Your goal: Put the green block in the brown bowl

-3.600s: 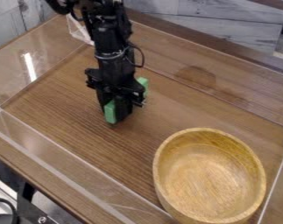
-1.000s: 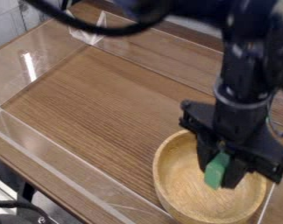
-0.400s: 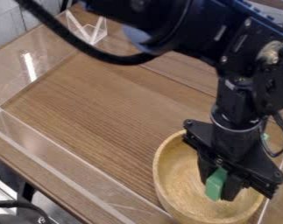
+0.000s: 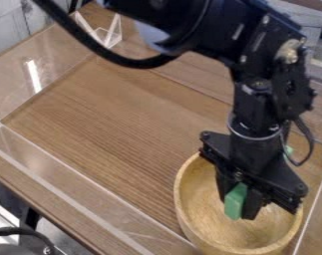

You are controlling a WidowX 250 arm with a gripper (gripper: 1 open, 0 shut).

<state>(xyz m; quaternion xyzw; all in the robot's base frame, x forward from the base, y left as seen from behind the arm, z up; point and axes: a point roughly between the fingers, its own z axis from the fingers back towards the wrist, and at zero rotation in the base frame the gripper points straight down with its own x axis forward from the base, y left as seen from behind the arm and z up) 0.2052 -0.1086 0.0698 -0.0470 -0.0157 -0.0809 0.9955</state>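
The green block lies crosswise between the black fingers of my gripper, which is shut on it. Gripper and block are over the inside of the brown bowl, a wide wooden bowl at the front right of the table. The block is still above the bowl's floor. The black arm rises from the gripper and hides the bowl's right part.
The wooden table top is enclosed by low clear plastic walls along its left and front sides. A grey surface lies behind the table at the far right.
The gripper carried the green block from the table's middle to over the bowl. In the last second it has sunk lower towards the bowl and shifted slightly left.
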